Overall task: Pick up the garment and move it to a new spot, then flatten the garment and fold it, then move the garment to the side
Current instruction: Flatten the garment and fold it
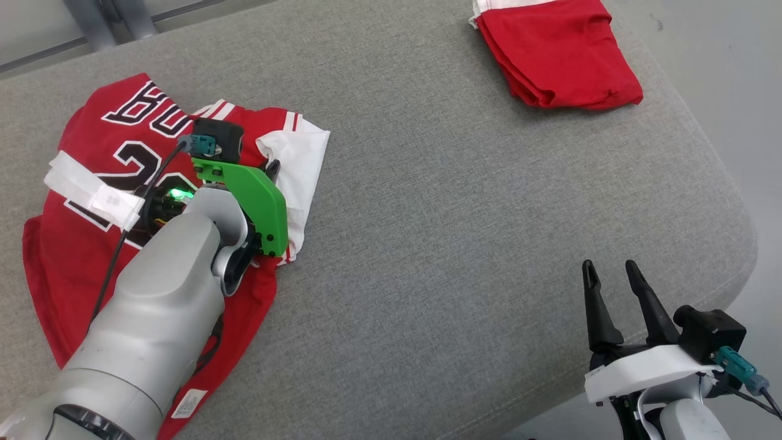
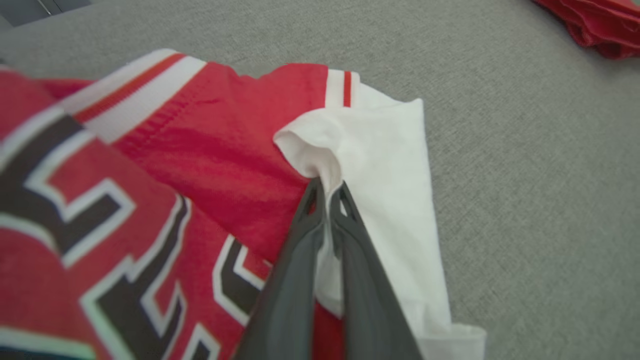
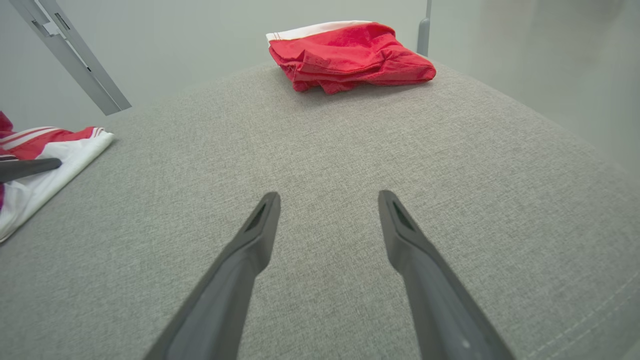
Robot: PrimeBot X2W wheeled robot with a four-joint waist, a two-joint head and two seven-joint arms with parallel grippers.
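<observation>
the left gripper is down on the red basketball jersey with its black-and-white lettering. the two dark fingers are pinched narrow on a fold of the white sleeve, and the cloth is bunched up right between the tips. from the head view the pale grey forearm reaches in from the lower left and lies over the middle of the jersey. a bright green bracket sits at the wrist, and the fingertips poke out at the sleeve's edge.

the jersey lies rumpled on the left side of the grey woven fabric cushion, with the lettering tilted but roughly upright to the robot. a white strip on the left gripper's wrist hangs across the numbers.

over at the lower right, the right gripper hangs near the cushion's edge, jaws spread wide with nothing between them. its wrist view shows the two fingers parted over bare grey fabric.

at the far right corner sits a folded red garment with a white edge, well apart from the jersey and from both grippers. the right wrist view has it straight ahead, with the jersey's sleeve off at the left. grey metal frame legs stand beyond the cushion.
</observation>
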